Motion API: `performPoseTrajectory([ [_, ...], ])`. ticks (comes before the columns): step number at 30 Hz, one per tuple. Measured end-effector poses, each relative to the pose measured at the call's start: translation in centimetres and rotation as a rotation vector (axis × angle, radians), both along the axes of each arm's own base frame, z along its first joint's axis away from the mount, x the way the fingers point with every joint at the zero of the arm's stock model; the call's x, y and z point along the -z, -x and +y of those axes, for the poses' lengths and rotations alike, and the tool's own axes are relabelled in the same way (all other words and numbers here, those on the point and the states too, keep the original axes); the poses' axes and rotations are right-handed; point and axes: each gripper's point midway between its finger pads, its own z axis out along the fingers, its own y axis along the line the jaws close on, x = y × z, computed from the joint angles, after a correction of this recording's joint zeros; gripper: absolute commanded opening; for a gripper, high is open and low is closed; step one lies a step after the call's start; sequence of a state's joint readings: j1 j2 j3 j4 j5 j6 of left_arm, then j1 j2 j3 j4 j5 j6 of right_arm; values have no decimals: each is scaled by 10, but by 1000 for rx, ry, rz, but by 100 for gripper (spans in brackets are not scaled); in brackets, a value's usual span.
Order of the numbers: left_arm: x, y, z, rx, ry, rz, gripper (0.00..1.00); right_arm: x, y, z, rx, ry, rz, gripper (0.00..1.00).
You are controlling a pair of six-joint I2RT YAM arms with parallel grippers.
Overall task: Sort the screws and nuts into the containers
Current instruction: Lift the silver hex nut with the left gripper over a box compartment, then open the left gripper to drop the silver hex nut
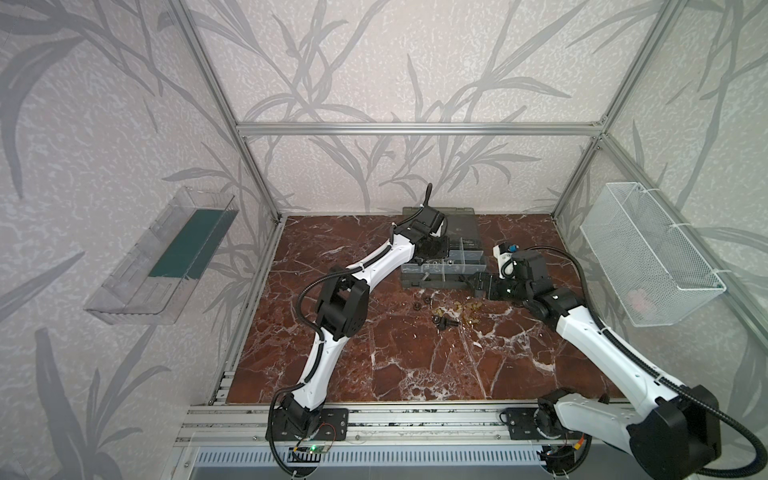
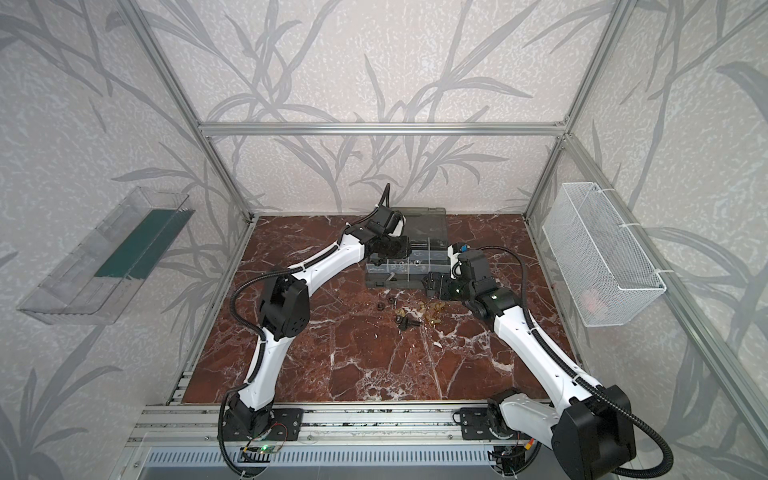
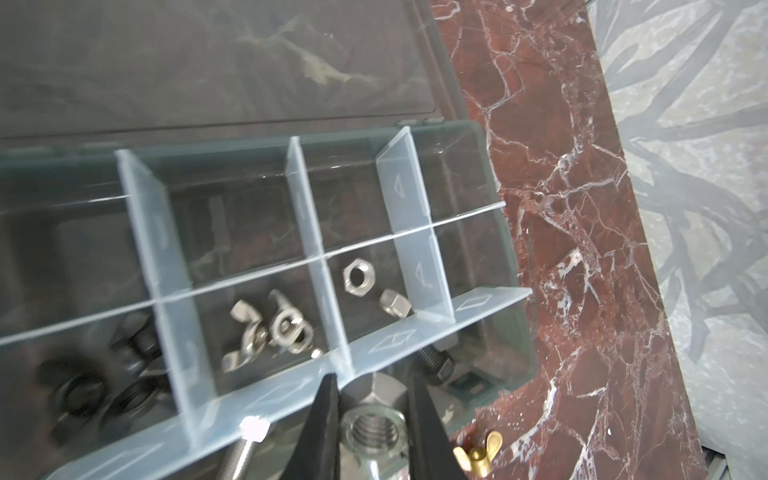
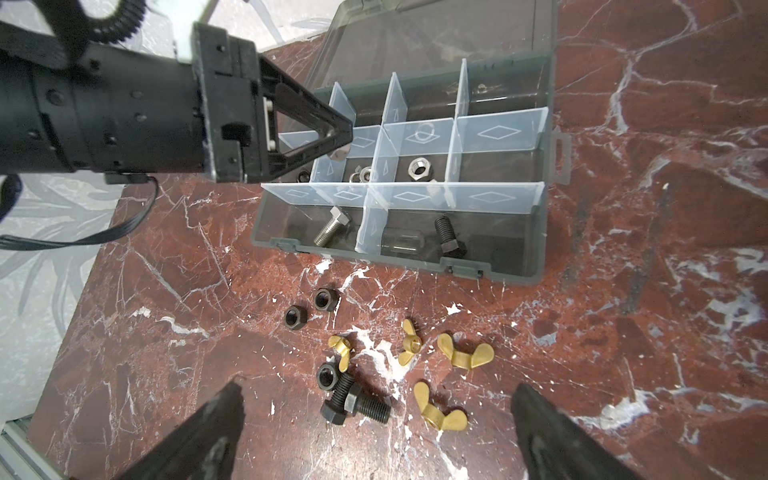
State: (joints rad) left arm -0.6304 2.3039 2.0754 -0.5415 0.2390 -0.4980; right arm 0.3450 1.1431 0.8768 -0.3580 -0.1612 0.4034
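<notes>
The grey organiser case [image 1: 465,266] [image 2: 436,266] lies open at the back of the marble table, its containers [image 4: 498,137] split by clear dividers. My left gripper [image 3: 372,382] [image 4: 343,139] hangs over the case's left side, shut on a silver nut [image 3: 374,432]. Silver nuts [image 3: 359,276], a silver screw [image 4: 330,226] and a black screw [image 4: 449,235] lie in separate compartments. My right gripper [image 4: 376,388] [image 1: 469,282] is open above loose parts on the table in front of the case: black nuts [image 4: 324,299], two black screws [image 4: 361,405] and brass wing nuts [image 4: 465,353].
The smoky lid [image 3: 208,62] lies flat behind the case. A white wire basket [image 1: 648,253] hangs on the right wall and a clear tray with a green strip [image 1: 166,257] on the left wall. Aluminium frame posts stand at the table's corners.
</notes>
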Motion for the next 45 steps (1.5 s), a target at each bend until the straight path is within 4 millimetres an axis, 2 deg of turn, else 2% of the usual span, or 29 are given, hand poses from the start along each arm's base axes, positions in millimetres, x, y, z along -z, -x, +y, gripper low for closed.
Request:
performPoseTrajectory([
  [9,33,0,-22,32,3,30,12,11,7,-8,15,14,31,99],
  [17,34,-10,-30,29,20,12,16,13,7,-10,22,15,38,99],
  [27,45,-9,-29,29,1,33,27,13,6,-14,31,7,43,99],
  [40,32,-11,-27,31,-16,18,56,23,1,-18,39,0,65,99],
  [43,32,-11,-26,33,-23,17,69,25,0,-19,42,3,70,99],
  [44,30,-11,-26,31,-21,13,76,26,0,-19,43,4,72,99],
  [45,27,-11,-25,30,-24,10,89,27,0,-19,44,6,75,99],
])
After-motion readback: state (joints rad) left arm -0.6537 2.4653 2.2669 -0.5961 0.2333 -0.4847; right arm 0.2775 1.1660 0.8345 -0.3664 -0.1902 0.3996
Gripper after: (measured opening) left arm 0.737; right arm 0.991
